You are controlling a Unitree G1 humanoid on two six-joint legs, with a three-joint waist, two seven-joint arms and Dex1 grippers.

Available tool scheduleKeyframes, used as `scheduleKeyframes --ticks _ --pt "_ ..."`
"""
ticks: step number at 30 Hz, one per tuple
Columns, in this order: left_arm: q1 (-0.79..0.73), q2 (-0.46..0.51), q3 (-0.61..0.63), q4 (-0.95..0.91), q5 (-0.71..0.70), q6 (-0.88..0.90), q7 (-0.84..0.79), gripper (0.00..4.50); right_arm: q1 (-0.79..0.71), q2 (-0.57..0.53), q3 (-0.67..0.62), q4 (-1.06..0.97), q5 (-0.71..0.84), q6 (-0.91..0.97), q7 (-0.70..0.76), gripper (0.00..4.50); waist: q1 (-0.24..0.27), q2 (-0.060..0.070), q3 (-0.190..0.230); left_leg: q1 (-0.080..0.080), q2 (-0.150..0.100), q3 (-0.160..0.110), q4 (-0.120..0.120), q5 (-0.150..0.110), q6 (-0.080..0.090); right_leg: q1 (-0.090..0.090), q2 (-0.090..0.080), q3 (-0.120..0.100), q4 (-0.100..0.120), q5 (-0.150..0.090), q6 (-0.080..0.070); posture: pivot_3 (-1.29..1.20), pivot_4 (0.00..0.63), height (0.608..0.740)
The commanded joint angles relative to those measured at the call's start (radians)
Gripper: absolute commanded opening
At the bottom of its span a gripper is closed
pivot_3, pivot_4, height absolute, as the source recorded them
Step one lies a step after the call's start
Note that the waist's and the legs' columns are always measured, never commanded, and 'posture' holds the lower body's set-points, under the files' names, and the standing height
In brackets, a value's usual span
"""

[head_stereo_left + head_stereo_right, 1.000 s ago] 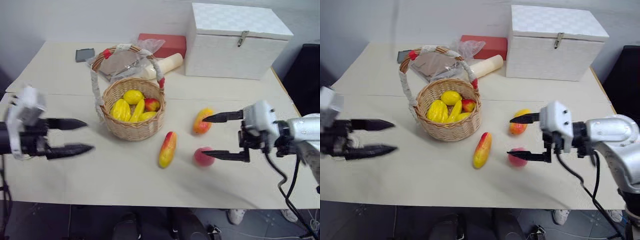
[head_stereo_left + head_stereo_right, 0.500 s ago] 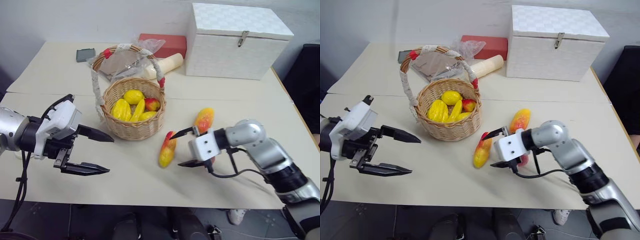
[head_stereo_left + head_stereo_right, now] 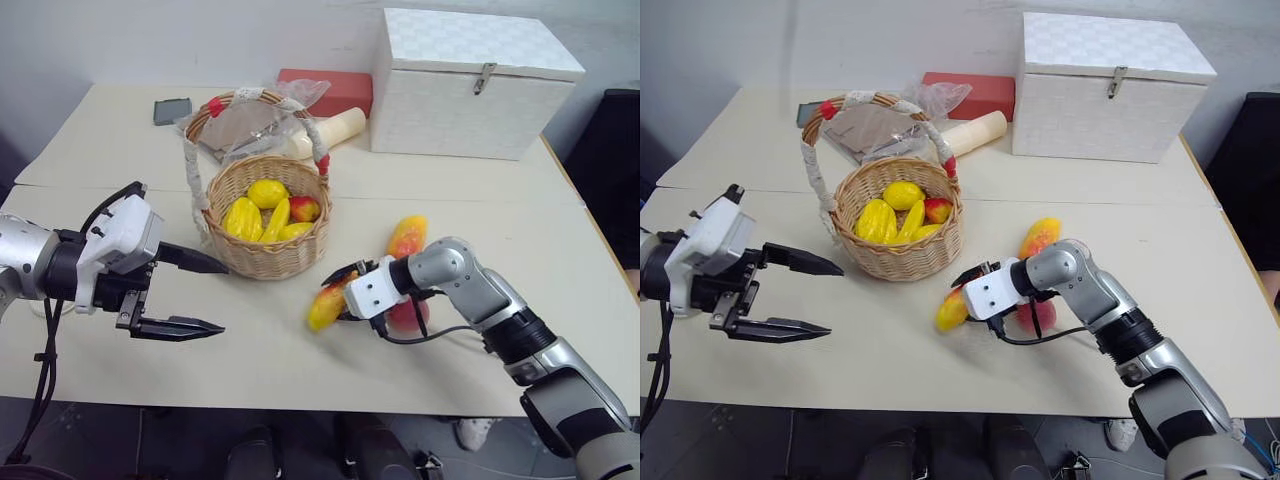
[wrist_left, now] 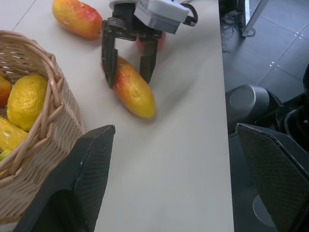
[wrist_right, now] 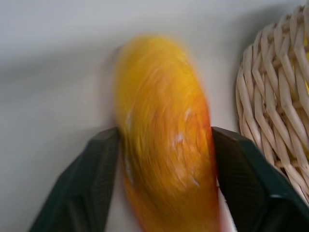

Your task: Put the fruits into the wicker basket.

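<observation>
long mango (image 3: pixel 328 305): on the counter (image 3: pixel 480 210), between the right gripper's fingers; just off the wicker basket's near-right side
right gripper (image 4: pixel 129 60): fingers straddle the long mango's red end, one on each flank, narrowed down onto it; right wrist view has both pads against the skin, so I read it as gripped or as good as; mango not lifted, looks to be lying on the counter
mango long axis: runs along the gripper's pointing line, yellow tip sticking out past the fingertips toward about 8 o'clock in the head view; grip is across the short width
wicker basket (image 3: pixel 265 262): about 10 o'clock from the right gripper, near; rim higher than the mango, arched handle spans it side to side, legs at the left and right of the opening, already holds several yellow fruits and a red one
coming move, judged: lift, then carry up-left over the rim, drop between the handle legs
peach (image 3: pixel 1040 316): just behind the right gripper's body, partly hidden
plump mango (image 3: pixel 406 238): about 1 o'clock from the right gripper, near, apart from it
left gripper (image 3: pixel 195 296): wide, empty, hanging left of the basket; fingertips point at 3 o'clock toward the basket wall
nearer arm: right, for all three loose fruits
</observation>
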Motion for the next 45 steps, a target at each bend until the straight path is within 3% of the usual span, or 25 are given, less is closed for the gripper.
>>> scheduleKeyframes --ticks 1,9,19,24,26,30,34,40,45 --pt "0.004 -0.006 0.055 0.010 0.000 -0.019 0.010 4.21 0.015 0.014 -0.050 -0.120 0.147 0.082 0.049 1.77 0.000 0.000 0.000 0.000 0.000 0.000 0.000 0.000 0.000 0.000 0.000 0.000 0.000 0.000 0.000 0.00 0.150 0.740" --pt "0.011 -0.020 0.177 0.108 -0.058 0.050 0.034 4.21 -0.128 0.153 -0.210 -0.201 0.401 0.426 -0.060 1.66 -0.004 -0.001 0.000 0.000 0.001 -0.001 0.002 0.000 0.000 -0.001 0.000 -0.001 0.006 0.000 -0.001 0.00 0.150 0.740" --pt "0.000 -0.055 0.201 0.097 -0.086 0.065 0.092 4.21 -0.395 0.282 -0.194 0.262 0.178 0.287 -0.259 1.66 -0.009 -0.001 0.000 0.000 0.000 -0.001 -0.001 0.000 0.000 -0.003 0.000 -0.002 0.004 -0.002 -0.003 0.00 0.150 0.740" --pt "-0.012 -0.068 0.184 0.074 -0.092 0.059 0.107 4.21 -0.430 0.306 -0.206 0.321 0.157 0.285 -0.257 3.39 -0.025 -0.001 0.000 -0.003 0.000 -0.001 -0.003 0.001 -0.002 -0.005 0.000 -0.001 0.004 -0.002 -0.003 0.00 0.150 0.740" --pt "-0.019 -0.071 0.174 0.072 -0.093 0.057 0.109 4.21 -0.414 0.279 -0.225 0.248 0.193 0.335 -0.215 4.01 -0.025 -0.001 0.000 -0.003 0.000 -0.001 -0.004 0.002 -0.004 -0.006 -0.001 -0.001 0.004 -0.002 -0.003 0.00 0.150 0.740" --pt "-0.044 -0.080 0.133 0.079 -0.094 0.046 0.100 4.21 -0.359 0.173 -0.317 -0.002 0.343 0.560 -0.143 4.01 -0.023 -0.001 0.000 -0.004 0.000 -0.001 -0.005 0.002 -0.004 -0.007 0.000 -0.001 0.004 -0.002 -0.003 0.00 0.150 0.740" --pt "-0.095 -0.098 0.077 0.098 -0.088 0.034 0.089 4.21 -0.263 -0.001 -0.449 -0.261 0.533 0.817 -0.097 4.01 -0.005 -0.001 0.000 -0.005 0.000 -0.002 -0.005 0.002 -0.004 -0.007 -0.001 -0.002 0.003 -0.002 -0.003 0.00 0.150 0.740" --pt "-0.197 -0.144 -0.033 0.136 -0.066 0.005 0.057 4.21 0.123 -0.324 -0.723 -0.509 0.716 0.965 0.015 4.01 0.014 -0.002 0.000 -0.004 -0.001 -0.003 -0.006 -0.001 0.001 -0.005 -0.001 -0.002 0.001 -0.002 -0.002 0.00 0.150 0.740" --pt "-0.258 -0.166 -0.091 0.148 -0.060 -0.002 0.017 4.21 0.445 -0.446 -0.944 -0.498 0.737 0.937 0.085 4.01 0.002 -0.002 0.000 -0.001 -0.001 -0.002 -0.006 -0.002 0.002 0.000 0.000 -0.001 -0.005 -0.001 0.001 0.00 0.150 0.740"
